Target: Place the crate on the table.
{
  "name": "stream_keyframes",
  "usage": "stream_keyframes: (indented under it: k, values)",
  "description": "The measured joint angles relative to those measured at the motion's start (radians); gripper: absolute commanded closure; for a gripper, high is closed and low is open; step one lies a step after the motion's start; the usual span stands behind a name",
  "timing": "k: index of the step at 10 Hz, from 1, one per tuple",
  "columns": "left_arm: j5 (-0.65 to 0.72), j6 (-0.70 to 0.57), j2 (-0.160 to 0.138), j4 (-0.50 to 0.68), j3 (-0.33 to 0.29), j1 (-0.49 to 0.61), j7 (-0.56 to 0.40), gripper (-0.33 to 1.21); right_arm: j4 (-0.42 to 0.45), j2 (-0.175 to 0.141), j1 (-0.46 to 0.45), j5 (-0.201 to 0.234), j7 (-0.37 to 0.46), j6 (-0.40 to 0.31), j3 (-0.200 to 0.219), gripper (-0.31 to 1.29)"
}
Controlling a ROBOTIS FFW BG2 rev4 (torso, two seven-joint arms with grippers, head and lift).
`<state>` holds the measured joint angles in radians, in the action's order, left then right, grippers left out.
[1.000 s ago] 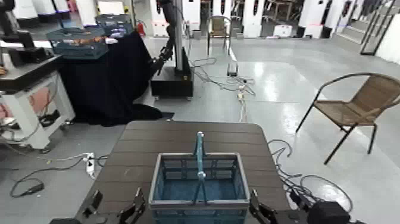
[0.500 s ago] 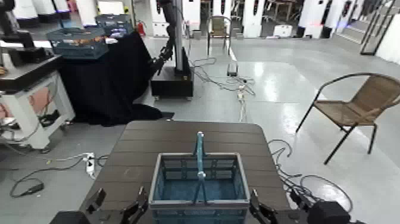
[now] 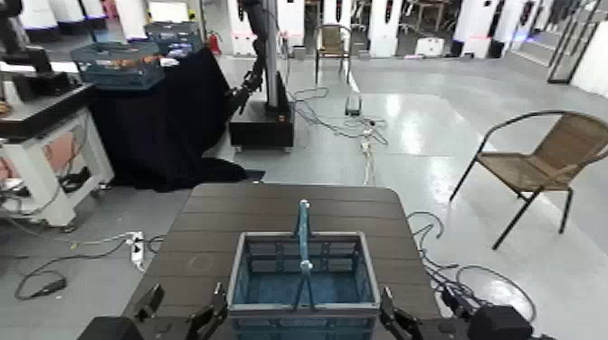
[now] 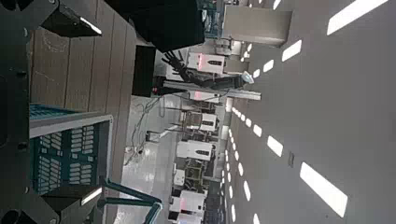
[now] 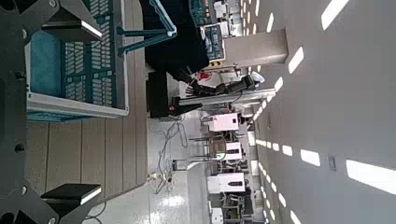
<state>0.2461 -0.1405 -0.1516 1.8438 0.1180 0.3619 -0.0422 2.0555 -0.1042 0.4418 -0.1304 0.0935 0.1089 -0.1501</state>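
The blue slotted crate point(image 3: 271, 288) with its light-blue upright handle bar point(image 3: 303, 237) stands on the near half of the dark brown slatted table point(image 3: 271, 208). My left gripper point(image 3: 206, 318) is open just beside the crate's left wall. My right gripper point(image 3: 391, 321) is open just beside its right wall. In the left wrist view the spread gripper point(image 4: 75, 107) frames the tabletop with the crate point(image 4: 61, 159) at one side. In the right wrist view the open gripper point(image 5: 75, 112) shows the crate point(image 5: 75, 75) near one finger. I cannot tell whether any finger touches the crate.
A black-draped table point(image 3: 163, 118) with dark teal crates point(image 3: 118, 63) stands far left, beside a white workbench point(image 3: 36, 136). Another robot's base point(image 3: 262, 122) is behind the table. A wicker chair point(image 3: 543, 163) stands right. Cables lie on the floor point(image 3: 366, 145).
My left arm has crept a little further into view at the bottom left, beside the crate. The crate and the right gripper have not moved.
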Motion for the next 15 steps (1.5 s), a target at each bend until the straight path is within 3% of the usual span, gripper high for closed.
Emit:
stream_keyframes:
  k: [15]
  values:
    - [-0.006,0.012,-0.001,0.014,0.000,0.001,0.004,0.12,0.004,0.005,0.004,0.002,0.000,-0.006,0.000,0.15]
